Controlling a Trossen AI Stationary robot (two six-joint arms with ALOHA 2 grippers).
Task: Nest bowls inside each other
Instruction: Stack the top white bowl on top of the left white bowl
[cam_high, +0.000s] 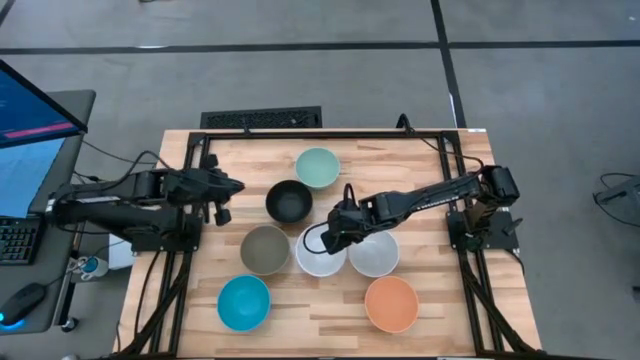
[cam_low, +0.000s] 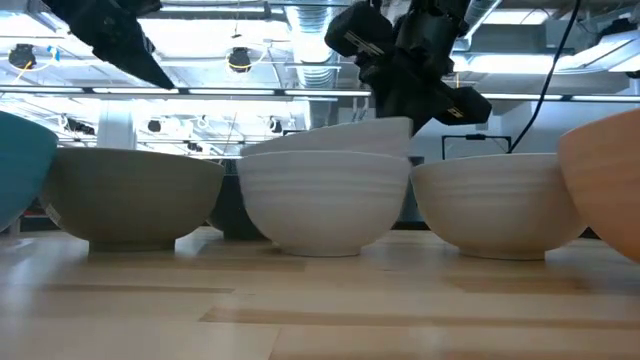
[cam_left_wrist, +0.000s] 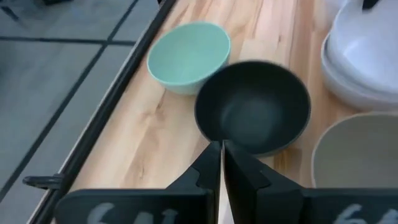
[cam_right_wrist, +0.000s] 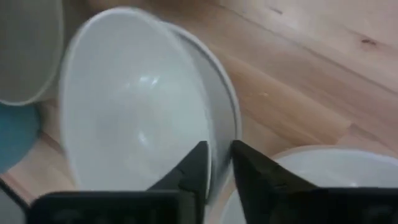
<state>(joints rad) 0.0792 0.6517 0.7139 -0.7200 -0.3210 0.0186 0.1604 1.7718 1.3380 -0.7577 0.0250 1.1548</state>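
Two white bowls are nested at the table's middle: the upper one (cam_low: 335, 136) sits tilted inside the lower one (cam_low: 325, 205). My right gripper (cam_high: 334, 236) is shut on the upper bowl (cam_right_wrist: 130, 112). A third white bowl (cam_high: 374, 254) stands on the table to its right. The olive-grey bowl (cam_high: 265, 249), black bowl (cam_high: 289, 201), mint green bowl (cam_high: 317, 167), turquoise bowl (cam_high: 244, 302) and orange bowl (cam_high: 391, 303) each stand alone on their bases. My left gripper (cam_high: 234, 187) is shut and hovers left of the black bowl (cam_left_wrist: 252, 112), touching nothing. My right gripper holds the upper white bowl by its rim (cam_right_wrist: 214, 134), on the side facing the table's far right. One finger (cam_right_wrist: 198, 167) is inside the bowl and the other (cam_right_wrist: 247, 169) outside. The fingers slant down from above. The bowl is tilted, its gripped side (cam_low: 400, 126) raised, its low side inside the lower white bowl.
The table's black frame rail (cam_high: 300, 135) runs along the far edge, close to the mint green bowl. A monitor and keyboard (cam_high: 20, 150) stand off the table's left side. Bare wood shows along the near edge between the turquoise and orange bowls (cam_high: 320, 320).
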